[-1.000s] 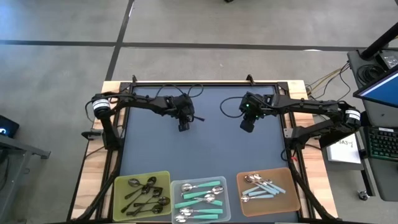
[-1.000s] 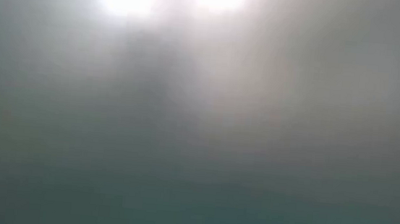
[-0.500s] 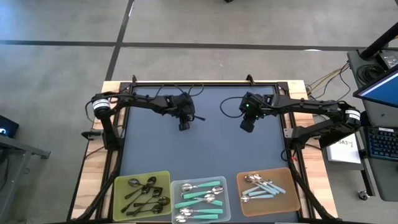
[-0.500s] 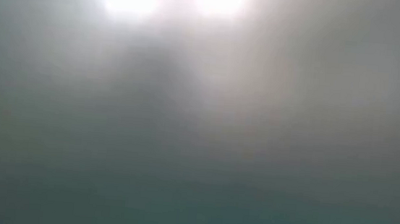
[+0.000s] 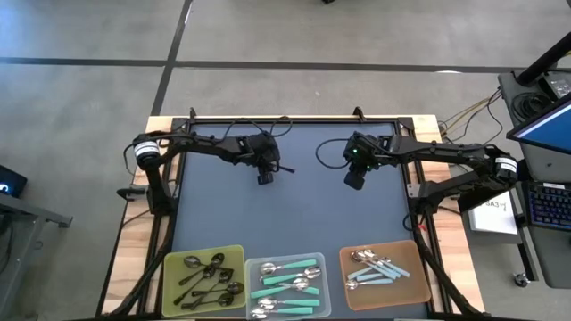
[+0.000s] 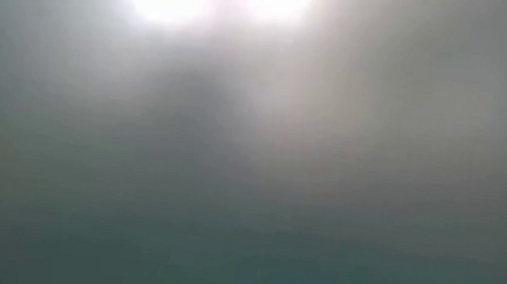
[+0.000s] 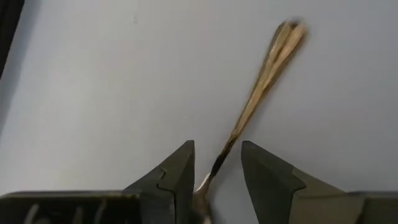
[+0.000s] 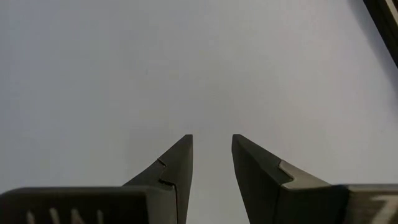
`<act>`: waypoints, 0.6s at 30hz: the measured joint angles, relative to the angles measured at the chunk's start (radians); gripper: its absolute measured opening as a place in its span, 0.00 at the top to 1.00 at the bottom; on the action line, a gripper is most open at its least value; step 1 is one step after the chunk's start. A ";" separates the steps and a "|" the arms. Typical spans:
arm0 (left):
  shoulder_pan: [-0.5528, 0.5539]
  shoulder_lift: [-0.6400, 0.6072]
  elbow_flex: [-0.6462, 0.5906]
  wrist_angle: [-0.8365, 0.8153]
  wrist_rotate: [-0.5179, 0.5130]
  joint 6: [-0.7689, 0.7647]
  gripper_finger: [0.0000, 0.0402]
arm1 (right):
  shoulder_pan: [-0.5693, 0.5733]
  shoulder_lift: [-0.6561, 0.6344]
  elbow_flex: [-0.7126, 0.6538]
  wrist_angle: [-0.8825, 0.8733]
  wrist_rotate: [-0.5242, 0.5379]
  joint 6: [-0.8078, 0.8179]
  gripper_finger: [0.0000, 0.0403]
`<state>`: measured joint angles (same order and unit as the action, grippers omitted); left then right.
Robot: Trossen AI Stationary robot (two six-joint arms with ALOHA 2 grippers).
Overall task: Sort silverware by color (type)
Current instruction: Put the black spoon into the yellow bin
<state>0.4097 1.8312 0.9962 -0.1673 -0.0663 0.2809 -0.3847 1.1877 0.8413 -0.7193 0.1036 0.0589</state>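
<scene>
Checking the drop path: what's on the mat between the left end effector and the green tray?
Nothing: in the high view, the dark mat between the left end effector and the green tray is bare.

Overhead looks straight down; wrist cameras close.

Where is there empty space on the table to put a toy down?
The dark mat is bare between the two hands and the trays. It is crowded along the near edge: the green tray, clear tray and orange tray sit side by side, full of spoons.
</scene>
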 joint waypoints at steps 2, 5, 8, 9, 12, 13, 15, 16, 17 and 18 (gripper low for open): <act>0.000 0.011 0.000 -0.009 -0.029 0.008 0.71 | 0.000 0.000 0.000 0.000 0.000 0.000 0.75; 0.000 0.013 0.004 -0.019 -0.040 0.016 0.71 | 0.000 0.000 0.000 0.000 0.000 0.000 0.75; 0.000 0.012 0.006 -0.042 -0.043 0.021 0.71 | 0.000 0.000 0.000 0.000 0.000 0.006 0.75; 0.000 0.012 0.007 -0.048 -0.046 0.025 0.72 | 0.000 0.000 0.000 0.000 0.000 0.008 0.75; -0.001 0.011 0.010 -0.086 -0.058 0.043 0.74 | 0.000 0.000 0.000 0.000 0.000 0.010 0.75; -0.001 0.011 0.011 -0.099 -0.062 0.054 0.75 | 0.000 0.000 0.000 0.000 0.000 0.010 0.75; -0.001 0.009 0.011 -0.122 -0.071 0.077 0.79 | 0.000 0.000 0.000 0.000 0.000 0.010 0.75; -0.001 0.009 0.011 -0.128 -0.073 0.086 0.81 | 0.000 0.000 0.000 0.000 0.000 0.010 0.75; -0.001 0.009 0.011 -0.132 -0.074 0.092 0.83 | 0.000 0.000 0.000 0.000 0.000 0.010 0.75; -0.001 0.009 0.011 -0.135 -0.075 0.094 0.86 | 0.000 0.000 0.000 0.000 0.000 0.012 0.75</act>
<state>0.4088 1.8404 1.0069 -0.3019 -0.1410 0.3752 -0.3847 1.1877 0.8413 -0.7197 0.1036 0.0708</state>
